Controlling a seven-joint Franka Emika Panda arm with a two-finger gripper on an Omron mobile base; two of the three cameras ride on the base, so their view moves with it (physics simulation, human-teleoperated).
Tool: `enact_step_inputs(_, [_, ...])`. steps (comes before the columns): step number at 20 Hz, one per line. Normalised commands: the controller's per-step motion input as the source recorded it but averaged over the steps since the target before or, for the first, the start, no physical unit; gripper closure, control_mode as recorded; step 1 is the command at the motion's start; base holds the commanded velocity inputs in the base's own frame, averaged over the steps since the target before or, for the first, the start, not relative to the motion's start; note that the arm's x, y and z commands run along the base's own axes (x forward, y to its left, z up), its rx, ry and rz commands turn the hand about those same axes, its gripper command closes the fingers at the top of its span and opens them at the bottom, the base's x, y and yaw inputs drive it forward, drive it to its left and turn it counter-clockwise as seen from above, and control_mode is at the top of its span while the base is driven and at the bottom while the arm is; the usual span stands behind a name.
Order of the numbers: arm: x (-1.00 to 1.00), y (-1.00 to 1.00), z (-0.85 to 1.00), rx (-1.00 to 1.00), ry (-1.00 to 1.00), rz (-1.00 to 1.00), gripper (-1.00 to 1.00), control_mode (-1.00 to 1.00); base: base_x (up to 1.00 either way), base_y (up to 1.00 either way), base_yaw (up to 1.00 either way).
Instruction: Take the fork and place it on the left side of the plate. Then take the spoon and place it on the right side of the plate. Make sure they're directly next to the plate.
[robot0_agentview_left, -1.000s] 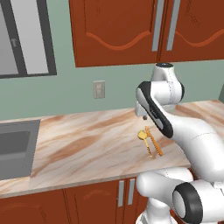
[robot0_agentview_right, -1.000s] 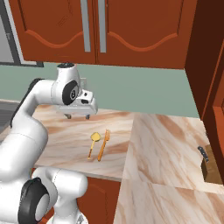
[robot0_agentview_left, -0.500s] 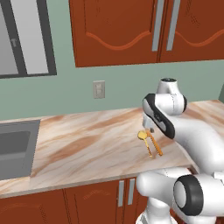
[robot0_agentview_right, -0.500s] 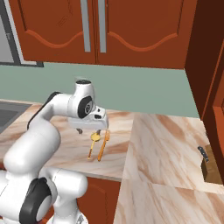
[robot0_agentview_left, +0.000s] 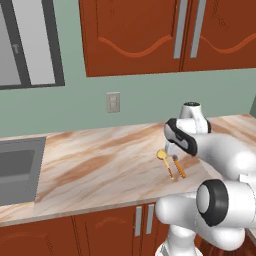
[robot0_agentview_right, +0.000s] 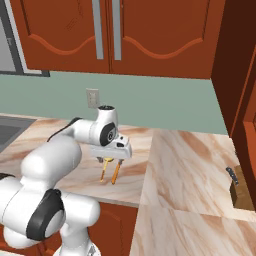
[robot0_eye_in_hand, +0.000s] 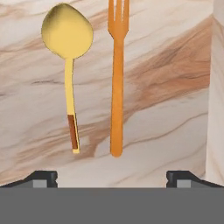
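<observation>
**Gripper spread above the cutlery, nothing held**

Gripper (robot0_agentview_right: 111, 161) status as I read it from the right base view: it hangs just above the counter (robot0_agentview_right: 190, 165) with its jaws pointing down, directly over the two utensils. In the hand view its fingertips (robot0_eye_in_hand: 41, 178) stand far apart at the bottom corners, so I log the jaws as spread wide with nothing between them.

Scanning the left base view from left to right:

1. A sink (robot0_agentview_left: 17, 167) is recessed into the counter at the far left. I can see only its grey basin wall; I cannot tell whether anything lies in it.
2. A wall outlet (robot0_agentview_left: 113, 102) sits on the green backsplash above the middle of the counter.
3. The spoon (robot0_agentview_left: 165, 161) and the fork (robot0_agentview_left: 178, 167) lie flat on the marble near the front edge, partly covered by the arm.

In the hand view the spoon (robot0_eye_in_hand: 68, 65) is on the left, yellow bowl at the top and a brown band near the handle's end. The fork (robot0_eye_in_hand: 117, 83) lies just beside it on the right, parallel, tines at the top, not touching it. Both rest directly on the bare counter, in no container.

At the far right of the right base view, a dark-handled item (robot0_agentview_right: 232, 176) sticks out of a wooden holder at the counter's edge; I cannot identify it further.
</observation>
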Motion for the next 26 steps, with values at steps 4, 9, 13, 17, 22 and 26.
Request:
enact_step_inputs(4, [0.28, -0.01, -0.39, -0.02, 0.00, 0.00, -1.00, -1.00, 0.00, 0.00, 0.00])
enact_step_inputs(9, [0.26, 0.00, -0.35, 0.00, 0.00, 0.00, -1.00, -1.00, 0.00, 0.00, 0.00])
enact_step_inputs(13, [0.19, -0.01, -0.24, 0.00, 0.00, 0.00, -1.00, -1.00, 0.00, 0.00, 0.00])
enact_step_inputs(17, [0.17, -0.04, -0.11, 0.00, -0.01, 0.00, -1.00, -1.00, 0.00, 0.00, 0.00])
enact_step_inputs(22, [0.08, -0.10, -0.10, 0.00, -0.01, 0.00, -1.00, -1.00, 0.00, 0.00, 0.00])
enact_step_inputs(26, [0.09, -0.01, -0.25, 0.00, 0.00, 0.00, -1.00, -1.00, 0.00, 0.00, 0.00])
